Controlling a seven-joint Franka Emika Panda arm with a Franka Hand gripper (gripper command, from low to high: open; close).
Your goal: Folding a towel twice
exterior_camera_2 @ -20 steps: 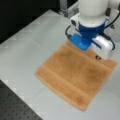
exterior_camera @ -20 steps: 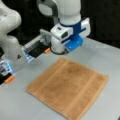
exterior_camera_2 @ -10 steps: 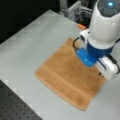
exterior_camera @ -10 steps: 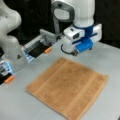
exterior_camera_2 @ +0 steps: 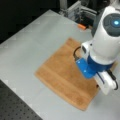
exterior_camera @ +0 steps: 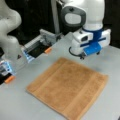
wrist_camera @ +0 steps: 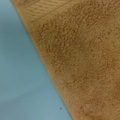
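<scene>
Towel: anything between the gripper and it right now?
Nothing visible. The towel lies flat and unfolded on the grey table, with nothing on top of it. In a front view the gripper hangs above the towel's far edge. The wrist view shows only towel and bare table; no fingers appear.

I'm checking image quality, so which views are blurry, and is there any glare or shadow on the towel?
Both front views are soft; the towel shows no glare. In a front view the arm hides part of the towel. The wrist view shows nubby weave, unevenly lit, with a soft shadow, beside the table.
</scene>
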